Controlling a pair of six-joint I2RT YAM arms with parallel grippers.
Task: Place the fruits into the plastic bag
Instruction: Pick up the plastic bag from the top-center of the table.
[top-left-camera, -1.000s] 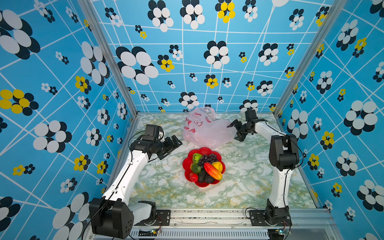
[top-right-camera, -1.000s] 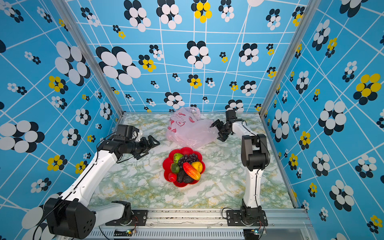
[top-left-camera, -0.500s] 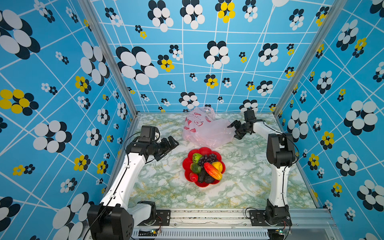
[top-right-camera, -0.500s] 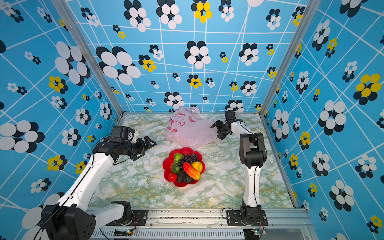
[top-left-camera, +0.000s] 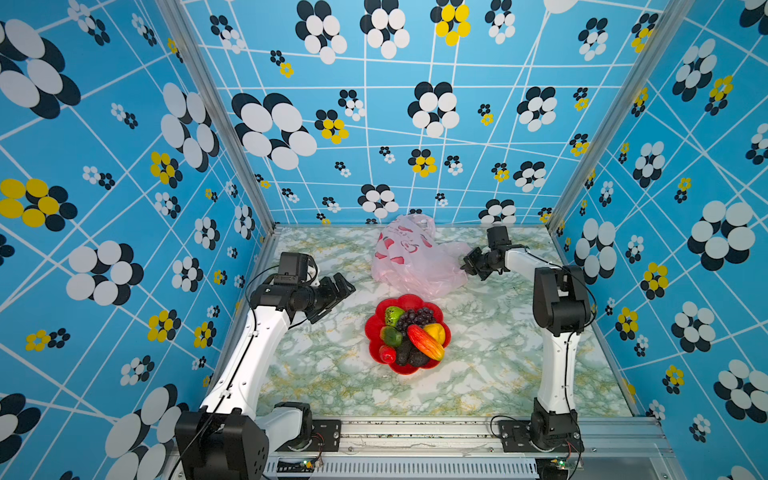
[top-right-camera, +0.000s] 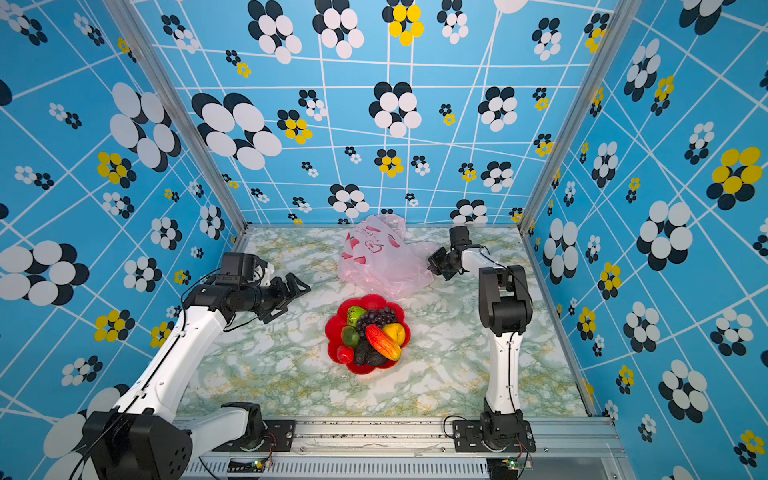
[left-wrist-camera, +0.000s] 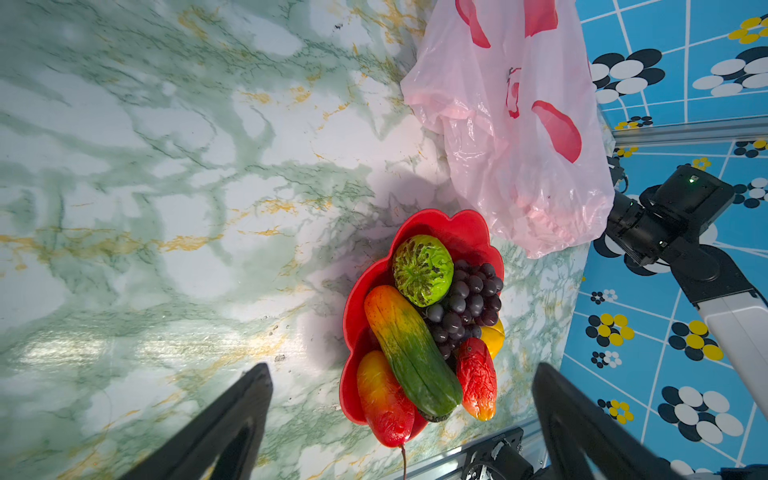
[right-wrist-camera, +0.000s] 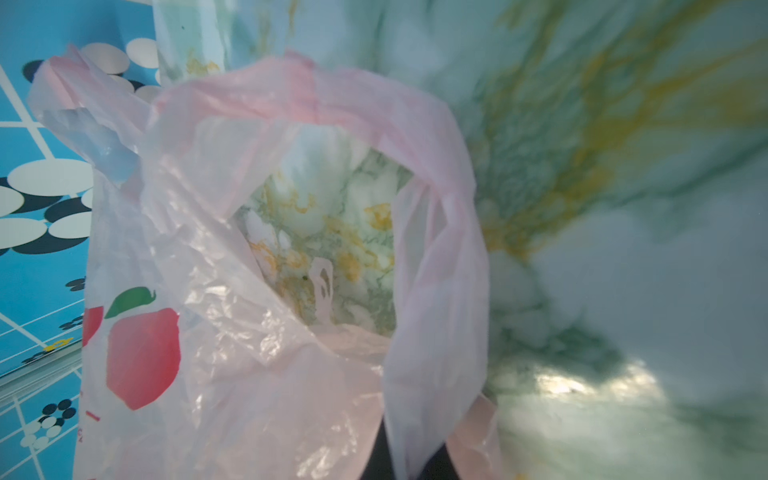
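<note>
- Reaching up and forward from its base at the near edge of the table (top-left-camera: 332, 374), the left arm holds its forearm about level. The left gripper (top-left-camera: 336, 297) hangs with its jaws spread wide and nothing between them, much as a second ago.
- The fruits (top-left-camera: 411, 332) are heaped on the red plate (top-left-camera: 415, 300), just to the right of that gripper and clear of it. None has moved.
- The right arm stands upright from its near base, bends at the elbow and stretches low toward the far side.
- The right gripper (top-left-camera: 471, 266), open a second ago, is now clenched on the edge of the plastic bag (top-left-camera: 411, 266). In the right wrist view a handle loop runs down into the jaws.
- The bag lies crumpled by the back wall, just behind the plate.
</note>
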